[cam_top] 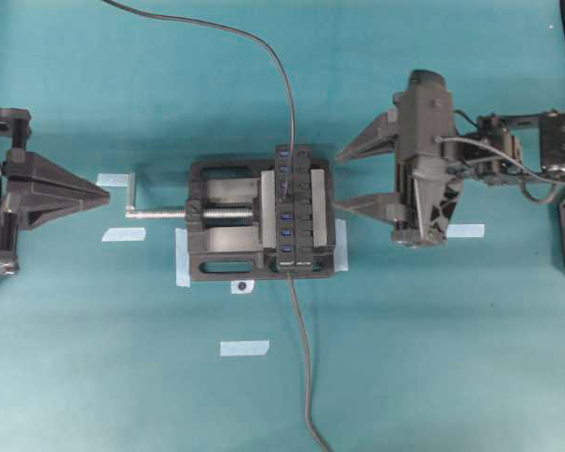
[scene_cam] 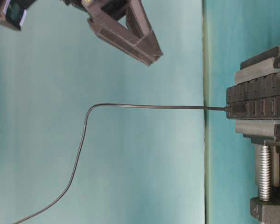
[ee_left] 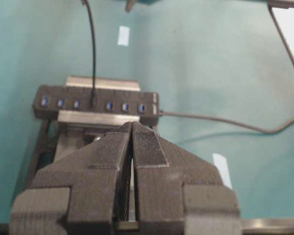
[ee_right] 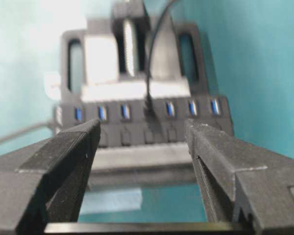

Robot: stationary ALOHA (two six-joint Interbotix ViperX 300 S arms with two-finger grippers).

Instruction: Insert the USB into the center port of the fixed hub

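Note:
The fixed hub (cam_top: 298, 209), a long black strip with blue ports, is clamped upright in a black vise (cam_top: 224, 254). The USB (cam_top: 287, 186) sits plugged into the center port, three blue slots on either side of it (ee_left: 93, 102) (ee_right: 148, 105). The plug hides the port itself. Its thin dark cable (cam_top: 264, 47) runs off to the far edge. My right gripper (cam_top: 339, 179) hangs open just right of the hub, empty, its fingers framing the port row (ee_right: 142, 126). At the far left my left gripper (cam_top: 104, 195) is shut on nothing and pointed at the vise (ee_left: 132, 125).
The vise's silver screw and crank (cam_top: 155, 213) stick out to the left. The hub's own cable (cam_top: 303, 377) trails toward the near edge. Pale tape strips (cam_top: 244, 347) lie around the vise on the teal table.

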